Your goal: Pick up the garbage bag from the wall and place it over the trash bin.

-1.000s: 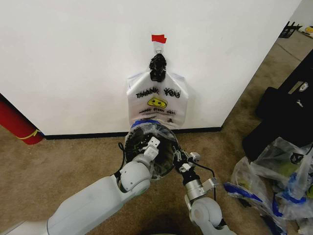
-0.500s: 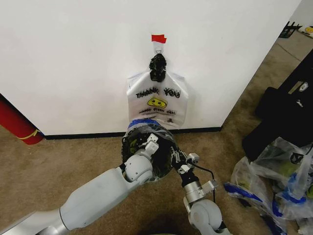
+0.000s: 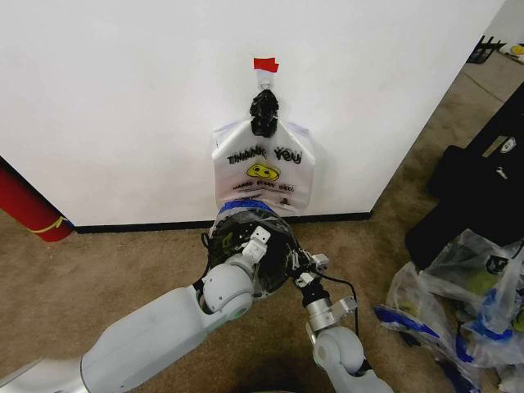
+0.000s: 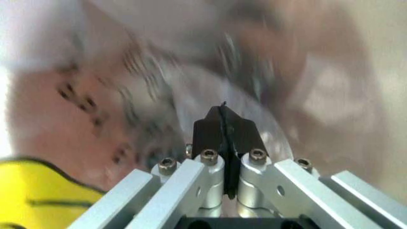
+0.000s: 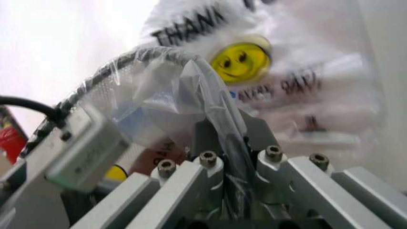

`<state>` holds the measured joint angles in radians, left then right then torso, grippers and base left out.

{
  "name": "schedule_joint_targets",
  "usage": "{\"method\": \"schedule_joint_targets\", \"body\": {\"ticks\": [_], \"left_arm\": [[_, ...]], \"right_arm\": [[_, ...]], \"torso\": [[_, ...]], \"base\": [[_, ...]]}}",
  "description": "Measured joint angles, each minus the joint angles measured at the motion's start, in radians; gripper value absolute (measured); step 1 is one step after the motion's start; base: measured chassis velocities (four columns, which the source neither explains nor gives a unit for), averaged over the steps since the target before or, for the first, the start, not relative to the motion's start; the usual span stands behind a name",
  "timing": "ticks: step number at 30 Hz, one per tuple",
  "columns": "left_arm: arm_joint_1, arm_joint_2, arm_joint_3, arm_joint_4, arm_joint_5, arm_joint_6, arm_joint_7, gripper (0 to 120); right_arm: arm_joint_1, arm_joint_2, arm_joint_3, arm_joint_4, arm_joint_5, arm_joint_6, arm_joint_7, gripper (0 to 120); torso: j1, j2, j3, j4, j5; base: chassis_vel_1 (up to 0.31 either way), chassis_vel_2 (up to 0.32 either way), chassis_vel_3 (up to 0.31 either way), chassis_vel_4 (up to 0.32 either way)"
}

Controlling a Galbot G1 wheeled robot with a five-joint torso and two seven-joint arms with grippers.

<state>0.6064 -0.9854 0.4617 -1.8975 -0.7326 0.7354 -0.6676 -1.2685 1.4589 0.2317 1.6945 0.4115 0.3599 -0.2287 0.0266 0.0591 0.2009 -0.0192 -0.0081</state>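
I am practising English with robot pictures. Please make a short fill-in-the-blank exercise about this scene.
1. The white "THANK YOU" bag hangs on the white wall below a strip of ____ tape.
2. The translucent garbage bag lies over the round black wire-mesh trash ____.
3. The right gripper is shut on the ____ bag.
4. The left gripper has its fingers ____.

Missing words: red; bin; garbage; shut

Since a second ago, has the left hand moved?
Barely. The left hand sits over the trash bin below the THANK YOU bag, almost where it was; half a second ago it had shifted slightly left, then returned.
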Motion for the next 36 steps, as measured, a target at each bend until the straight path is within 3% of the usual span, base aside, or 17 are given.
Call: {"method": "schedule_joint_targets", "body": {"ticks": [13, 28, 36], "left_arm": [[0.032, 0.01, 0.003, 0.018, -0.001, 0.0, 0.009, 0], [-0.027, -0.037, 0.002, 0.152, 0.087, 0.0, 0.061, 0], [-0.05, -0.033, -0.014, 0.136, 0.117, 0.0, 0.09, 0]], "right_arm": [[-0.01, -0.009, 0.043, -0.017, -0.14, 0.122, -0.084, 0], [-0.065, -0.014, 0.025, 0.042, -0.085, 0.138, -0.155, 0], [-0.067, -0.003, 0.016, 0.026, -0.071, 0.155, -0.169, 0]], "torso": [[0.0, 0.0, 0.0, -0.0002, 0.0001], [0.0, 0.0, 0.0, -0.0001, 0.0001], [0.0, 0.0, 0.0, -0.0002, 0.0]], "base": [[0.0, 0.0, 0.0, 0.0], [0.0, 0.0, 0.0, 0.0], [0.0, 0.0, 0.0, 0.0]]}}
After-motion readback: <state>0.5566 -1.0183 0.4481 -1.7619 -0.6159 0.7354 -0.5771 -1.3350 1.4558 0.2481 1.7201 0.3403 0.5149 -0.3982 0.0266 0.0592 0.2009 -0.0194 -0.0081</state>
